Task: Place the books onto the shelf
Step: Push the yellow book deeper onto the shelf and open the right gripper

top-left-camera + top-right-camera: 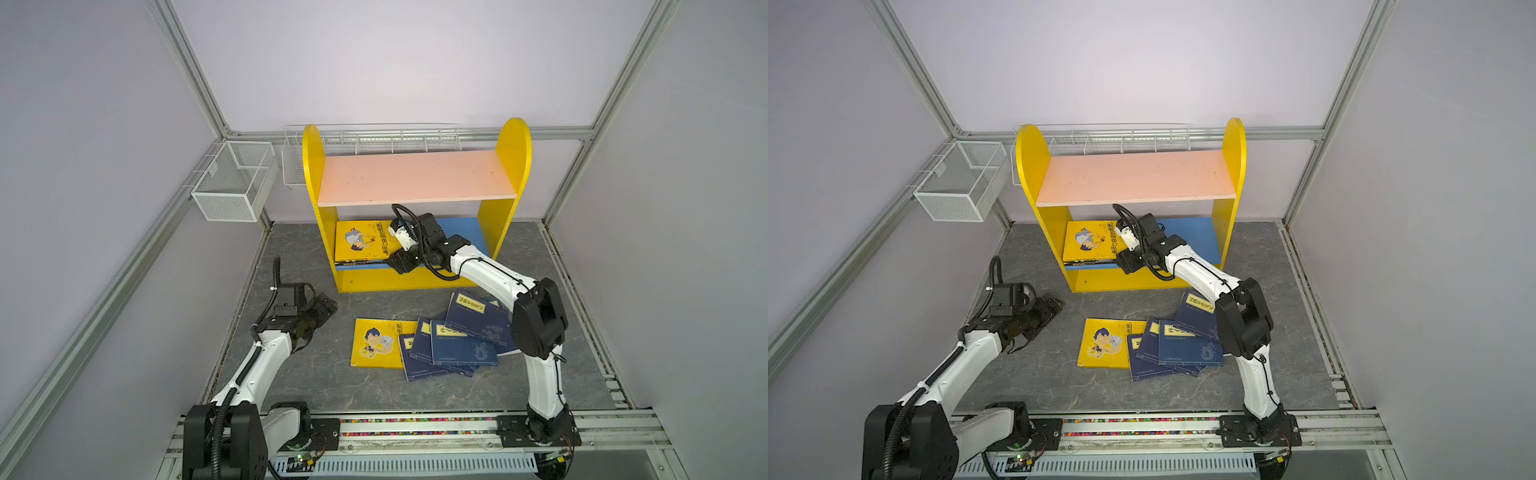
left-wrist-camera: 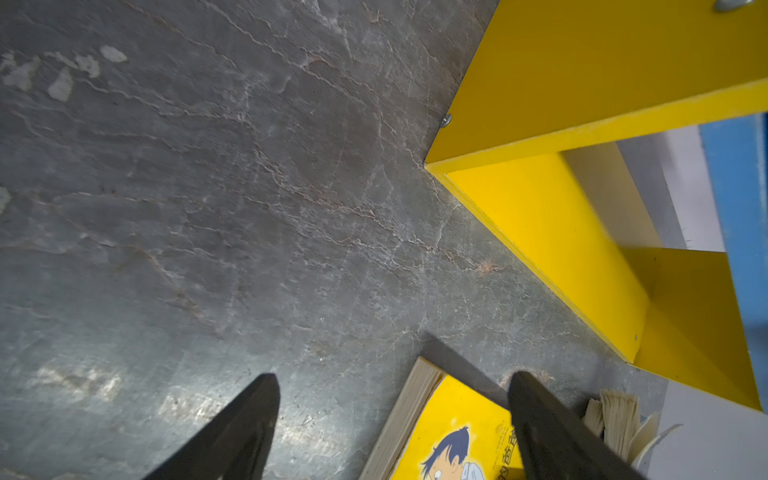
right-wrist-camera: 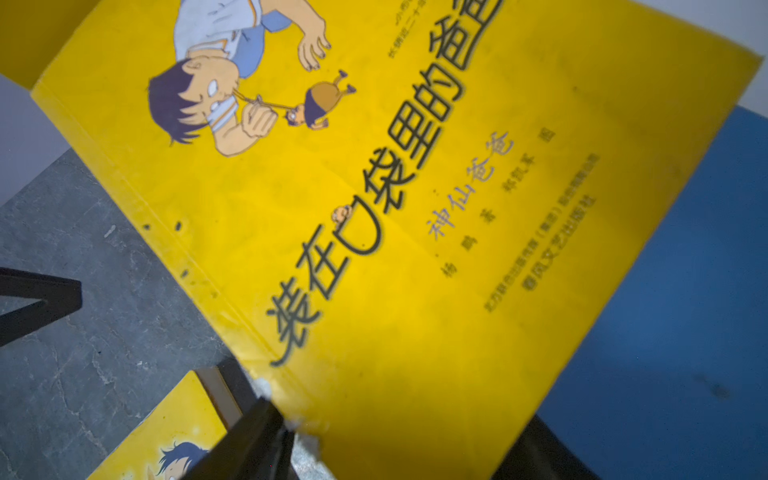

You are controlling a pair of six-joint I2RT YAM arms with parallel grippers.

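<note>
Grey stone-patterned table fills the lower frame. At centre in both top views, we find the right gripper with jaws well apart about the lower right corner of the shelved yellow book; we cannot tell whether they press it. That book tops a small stack on the blue lower board of the shelf. Lower left, the left gripper hangs with jaws spread wide, holding nothing. Below centre, a loose yellow book and overlapping navy books lie on the table.
</note>
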